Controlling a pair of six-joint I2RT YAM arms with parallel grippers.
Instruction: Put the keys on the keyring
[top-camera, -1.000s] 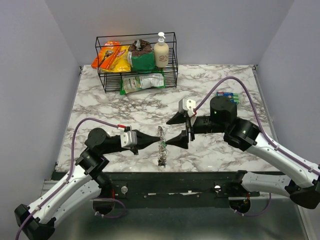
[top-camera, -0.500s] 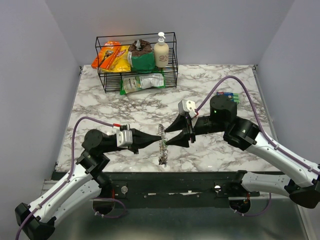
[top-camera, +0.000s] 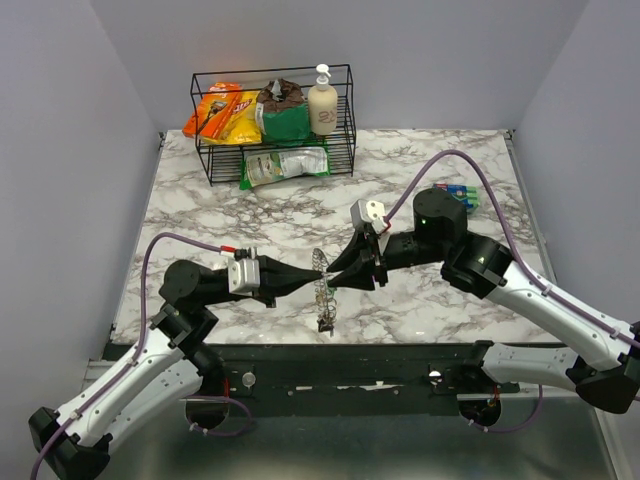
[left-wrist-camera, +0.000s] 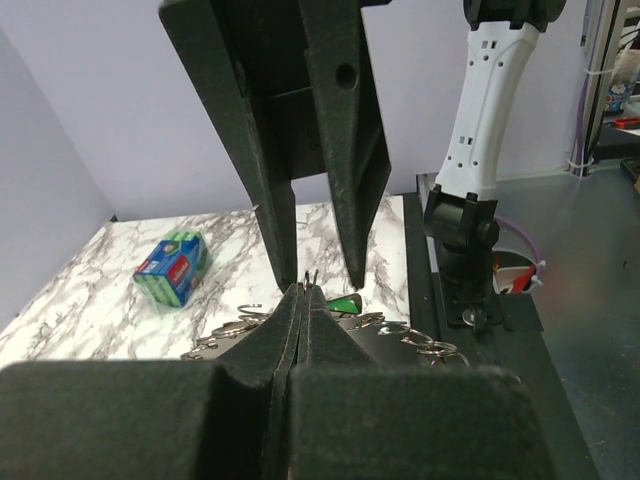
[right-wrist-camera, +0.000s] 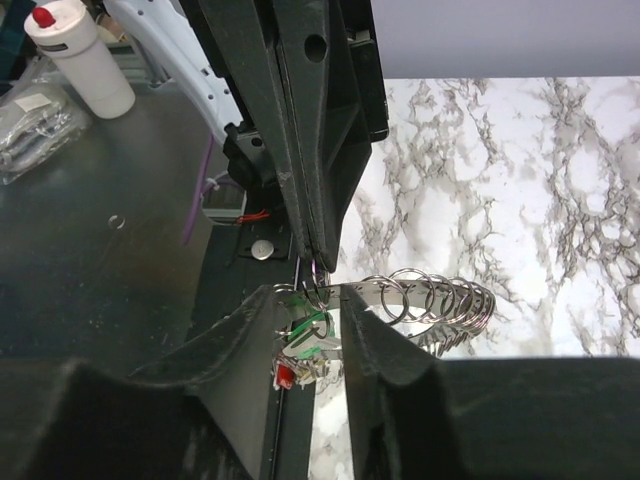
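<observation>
Your L gripper pinches the grey notched metal keyring near centre; R gripper jaws spread round a green-headed metal key.

- keyring: seen edge-on from above, so its outline is not made out.
- keys: too small from above for colours to be told. In the right wrist view they are largely covered by the fingers of the right gripper, and only a green and a red head are shown.
- small box: partly hidden behind the right arm.
- right arm: cut off by the right edge.
- plastic bags: partly hidden by the wire basket.
</observation>
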